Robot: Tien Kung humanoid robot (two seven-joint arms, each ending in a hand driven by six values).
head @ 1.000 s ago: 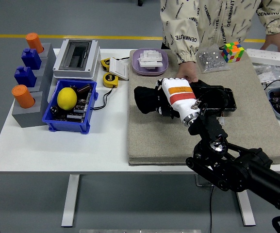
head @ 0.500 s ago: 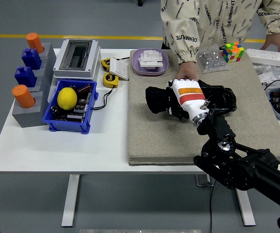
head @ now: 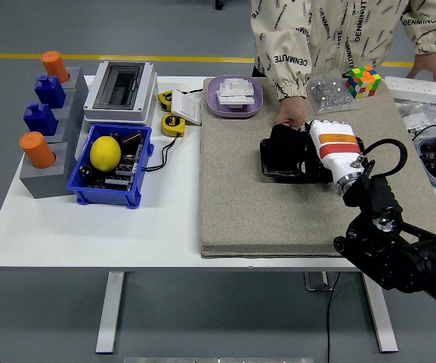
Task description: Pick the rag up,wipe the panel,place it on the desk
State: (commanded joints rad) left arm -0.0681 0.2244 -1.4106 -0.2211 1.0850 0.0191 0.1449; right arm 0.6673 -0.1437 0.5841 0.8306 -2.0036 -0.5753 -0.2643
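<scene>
A black rag (head: 282, 147) lies bunched on the left part of a glossy black panel (head: 276, 174), which rests on the beige mat (head: 240, 204). My right hand (head: 312, 151), its back white with an orange stripe, presses down on the rag with its fingers curled into the cloth. Most of the panel is hidden under the hand and the rag. A person at the far side rests one hand (head: 289, 115) on the panel's far edge. My left arm does not show.
Left of the mat stand a blue bin (head: 81, 189) with a lemon (head: 104, 153), a grey block of pegs (head: 44, 170), a white box (head: 119, 91) and tape measures (head: 172, 123). A purple tray (head: 234, 96), a colour cube (head: 362, 81) and a bag of parts (head: 329, 92) are behind.
My right hand has slid the rag to the right across the mat, from left of the panel onto it. The person's hand has stayed at the panel's far edge.
</scene>
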